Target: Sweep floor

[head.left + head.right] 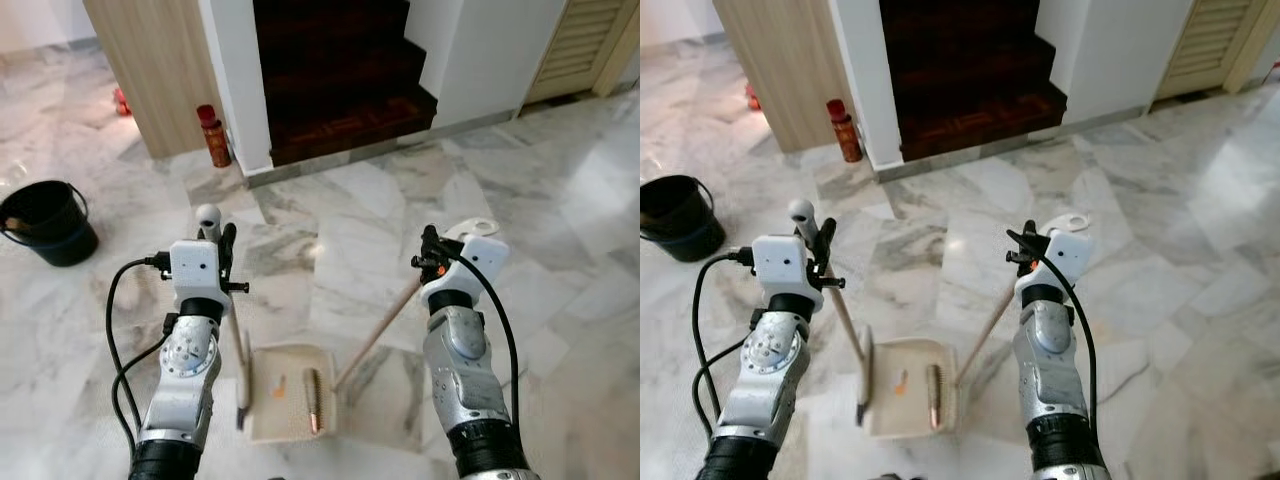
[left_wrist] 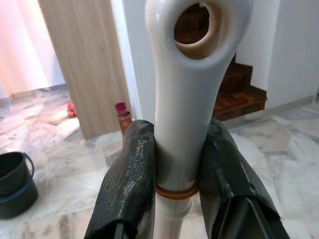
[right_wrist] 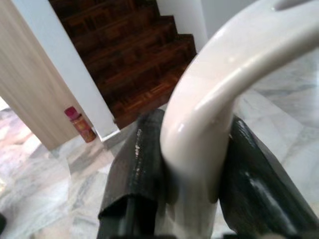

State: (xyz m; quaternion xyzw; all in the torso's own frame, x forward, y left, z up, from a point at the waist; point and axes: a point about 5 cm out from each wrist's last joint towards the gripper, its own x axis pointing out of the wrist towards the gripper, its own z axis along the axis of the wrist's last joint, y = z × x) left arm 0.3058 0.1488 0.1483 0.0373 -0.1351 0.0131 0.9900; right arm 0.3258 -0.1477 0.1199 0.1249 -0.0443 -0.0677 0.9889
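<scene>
Cream plastic dustpan (image 1: 290, 405) is sitting on the marble floor (image 1: 560, 200) between the arms, carrying an orange scrap (image 1: 279, 386) and a brownish stick-like piece (image 1: 312, 400) — hard to identify. The left gripper (image 2: 175, 164) is clamping the broom handle (image 2: 187, 74); the right gripper (image 3: 189, 164) is gripping the dustpan handle (image 1: 375, 335), both arms raised. A black bucket (image 1: 48, 222) is standing left — contents dark.

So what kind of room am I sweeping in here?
Probably a home hallway at the foot of a dark wooden staircase: polished marble floor, a louvred door to the right, and a black bucket on the left.
</scene>
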